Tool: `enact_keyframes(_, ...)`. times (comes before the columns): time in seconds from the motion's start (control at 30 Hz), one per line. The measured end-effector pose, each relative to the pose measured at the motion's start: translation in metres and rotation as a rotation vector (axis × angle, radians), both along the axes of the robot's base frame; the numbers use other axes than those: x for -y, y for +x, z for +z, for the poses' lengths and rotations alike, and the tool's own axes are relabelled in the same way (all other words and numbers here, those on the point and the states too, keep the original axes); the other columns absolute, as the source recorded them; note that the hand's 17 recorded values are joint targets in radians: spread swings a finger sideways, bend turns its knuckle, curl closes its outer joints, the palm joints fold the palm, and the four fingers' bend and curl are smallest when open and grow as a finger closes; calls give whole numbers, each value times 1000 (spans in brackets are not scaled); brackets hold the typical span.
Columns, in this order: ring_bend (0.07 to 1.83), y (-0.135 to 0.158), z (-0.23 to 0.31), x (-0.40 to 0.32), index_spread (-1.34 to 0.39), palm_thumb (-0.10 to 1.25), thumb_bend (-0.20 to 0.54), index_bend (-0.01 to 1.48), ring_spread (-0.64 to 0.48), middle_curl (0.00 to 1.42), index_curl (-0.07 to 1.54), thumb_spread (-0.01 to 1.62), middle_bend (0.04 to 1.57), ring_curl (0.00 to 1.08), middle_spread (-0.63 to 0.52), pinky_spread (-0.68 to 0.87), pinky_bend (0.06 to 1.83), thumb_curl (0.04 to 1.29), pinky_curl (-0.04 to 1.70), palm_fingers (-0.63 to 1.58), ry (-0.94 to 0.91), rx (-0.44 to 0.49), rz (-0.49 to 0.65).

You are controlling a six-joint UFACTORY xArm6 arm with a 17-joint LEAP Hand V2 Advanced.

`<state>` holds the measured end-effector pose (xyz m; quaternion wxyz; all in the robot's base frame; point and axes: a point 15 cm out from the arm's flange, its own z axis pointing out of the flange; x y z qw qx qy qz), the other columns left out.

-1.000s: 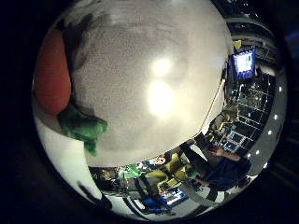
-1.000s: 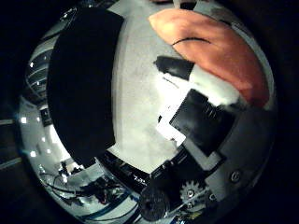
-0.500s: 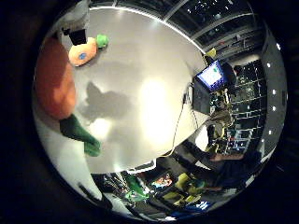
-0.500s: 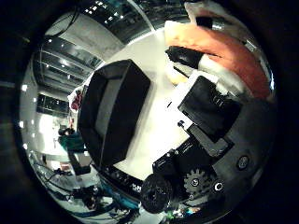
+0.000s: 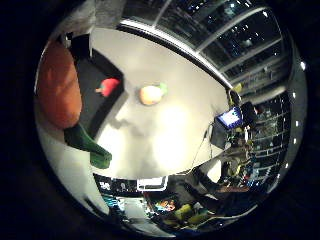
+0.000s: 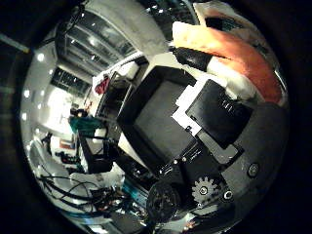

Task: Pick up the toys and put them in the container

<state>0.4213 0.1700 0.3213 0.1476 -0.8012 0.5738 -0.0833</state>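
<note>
Close against the palm sits a plush carrot (image 5: 59, 92), orange in the body with green felt leaves (image 5: 87, 146) hanging from one end. It fills the edge of both palm views, and the hand (image 6: 219, 117) is closed around it: in the thumb-side view white and black fingers (image 6: 192, 57) lie curled across the orange plush, pressing into it.

Below the hand lies a white table (image 5: 170, 135). On it stands a black container (image 6: 156, 117), a shallow rectangular tray with raised walls. In the little-finger-side view a small red toy (image 5: 108, 86) lies inside it, on its dark floor. Just beside the tray, on the bare table, rests a round orange toy with a green tip (image 5: 151, 94), apart from the tray wall and well apart from the carrot in the hand.

Near the far edge of the table stands a lit screen (image 5: 229, 118), beyond the round toy.
</note>
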Motion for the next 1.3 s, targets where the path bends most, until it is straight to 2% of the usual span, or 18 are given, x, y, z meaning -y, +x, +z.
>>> enact_keyframes(0.03, 1219, -5, -6, -20, -272, 992, -25, 988, -232, 643, 669, 940, 1207, 591, -156, -337, 1074, 478, 760, 1158, 0, -9, 28)
enact_keyframes(0.1, 1208, -12, -26, -56, -294, 937, -42, 864, -245, 624, 644, 956, 1182, 577, -165, -375, 1042, 452, 737, 1060, -9, -38, 83)
enact_keyframes(0.13, 1199, -12, -37, -66, -346, 869, -70, 662, -257, 593, 593, 961, 1073, 570, -177, -410, 1056, 431, 734, 686, -16, -52, 98)
enact_keyframes(0.17, 1148, -11, -46, -73, -376, 850, -57, 638, -234, 569, 618, 963, 966, 580, -180, -358, 1022, 421, 764, 303, -27, -64, 114)
enact_keyframes(0.2, 912, -9, -51, -78, -439, 812, -46, 609, -72, 487, 570, 967, 748, 527, -117, -138, 989, 405, 769, -100, -41, -72, 130)
enact_keyframes(0.23, 739, -8, -57, -80, -485, 786, -39, 523, 20, 416, 459, 971, 612, 397, -77, 24, 927, 391, 669, -89, -61, -80, 146)
enact_keyframes(0.27, 638, -9, -63, -79, -501, 764, -37, 467, 92, 374, 414, 972, 514, 332, -37, 166, 876, 379, 613, -100, -89, -95, 164)
enact_keyframes(0.4, 474, -12, -68, -76, -511, 716, -33, 322, 207, 309, 355, 968, 305, 261, 48, 407, 743, 355, 501, -87, -139, -118, 201)
enact_keyframes(0.5, 406, -11, -65, -70, -510, 700, -29, 237, 239, 295, 335, 971, 221, 239, 67, 477, 681, 343, 444, -32, -147, -118, 208)
enact_keyframes(0.77, 342, 8, -35, 7, -495, 688, -28, 181, 230, 300, 326, 961, 196, 227, 75, 486, 579, 333, 369, 34, -190, -86, 108)
enact_keyframes(1.03, 296, 31, -3, 146, -450, 675, -27, 170, 179, 323, 306, 967, 206, 231, 40, 453, 460, 324, 305, 150, -256, -35, -75)
enact_keyframes(1.3, 291, 16, -6, 289, -436, 673, -26, 163, 161, 328, 292, 975, 212, 237, 15, 445, 421, 319, 287, 206, -301, -86, -236)
